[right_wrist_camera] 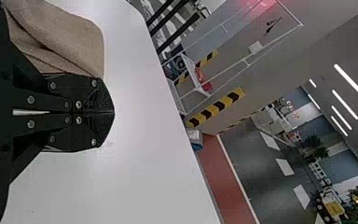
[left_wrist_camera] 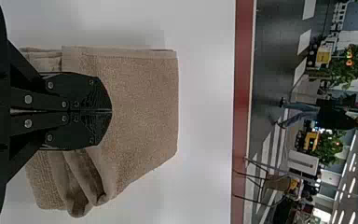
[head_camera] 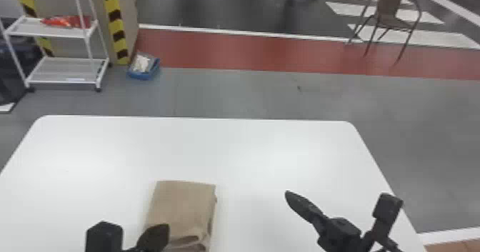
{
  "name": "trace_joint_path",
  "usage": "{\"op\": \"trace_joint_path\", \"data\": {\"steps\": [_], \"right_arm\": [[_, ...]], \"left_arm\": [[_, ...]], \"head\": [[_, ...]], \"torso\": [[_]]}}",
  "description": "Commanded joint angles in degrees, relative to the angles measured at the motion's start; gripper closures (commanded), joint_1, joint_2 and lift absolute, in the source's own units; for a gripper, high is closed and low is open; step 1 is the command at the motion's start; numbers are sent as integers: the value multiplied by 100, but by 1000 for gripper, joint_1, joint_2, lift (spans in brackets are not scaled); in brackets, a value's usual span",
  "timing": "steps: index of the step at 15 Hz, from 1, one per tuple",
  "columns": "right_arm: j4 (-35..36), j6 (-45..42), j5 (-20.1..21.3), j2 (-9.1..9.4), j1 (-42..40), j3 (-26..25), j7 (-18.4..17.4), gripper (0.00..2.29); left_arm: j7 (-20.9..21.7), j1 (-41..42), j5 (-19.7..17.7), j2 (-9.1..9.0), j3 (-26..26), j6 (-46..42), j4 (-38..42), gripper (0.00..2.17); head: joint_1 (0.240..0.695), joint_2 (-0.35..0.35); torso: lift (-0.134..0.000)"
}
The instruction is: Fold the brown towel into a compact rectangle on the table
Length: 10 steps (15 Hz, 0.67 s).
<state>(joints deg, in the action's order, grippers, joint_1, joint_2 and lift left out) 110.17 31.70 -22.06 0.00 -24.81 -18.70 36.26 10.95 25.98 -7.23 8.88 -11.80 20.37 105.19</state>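
The brown towel [head_camera: 184, 205] lies folded into a layered block on the white table, left of centre, with rounded, uneven folds at its near right part. My left gripper [head_camera: 160, 230] is over the towel's near left part in the head view. In the left wrist view that gripper [left_wrist_camera: 111, 111] is shut in front of the towel [left_wrist_camera: 144, 102], with no cloth visible between its fingers. To the towel's right stands my right gripper [head_camera: 291, 196], apart from it. Seen from the right wrist, this gripper [right_wrist_camera: 113, 112] is shut, and the towel [right_wrist_camera: 70, 37] shows past one side of it.
The white table [head_camera: 214, 140] extends beyond the towel to its far edge and rounded corners. Off the table, a white shelf cart [head_camera: 66, 71] and a blue bin [head_camera: 143, 74] stand on the floor at the far left, and a chair [head_camera: 393, 15] at the far right.
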Motion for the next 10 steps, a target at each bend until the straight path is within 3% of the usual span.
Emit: {"op": "trace_joint_path", "data": {"steps": [1,5,7,10], "right_arm": [[-30,-10,-35,5,3,-195,-31,1416],[-153,148,-263,5,73,-1004,-75,1416],[-259,166,-263,5,64,-1127,-49,1416],[-338,201,-255,5,55,-1109,-31,1416]], "left_arm": [[-49,-154,-33,-9,-147,16,-95,1629],[-58,-365,-33,-26,-481,245,-209,1629],[-67,-532,-33,-62,-683,262,-394,1629],[-75,-787,37,-158,-876,315,-684,1629]], "head": [[695,-192],[695,-296],[695,-350],[695,-350]], "torso": [[0],[0],[0],[0]]}}
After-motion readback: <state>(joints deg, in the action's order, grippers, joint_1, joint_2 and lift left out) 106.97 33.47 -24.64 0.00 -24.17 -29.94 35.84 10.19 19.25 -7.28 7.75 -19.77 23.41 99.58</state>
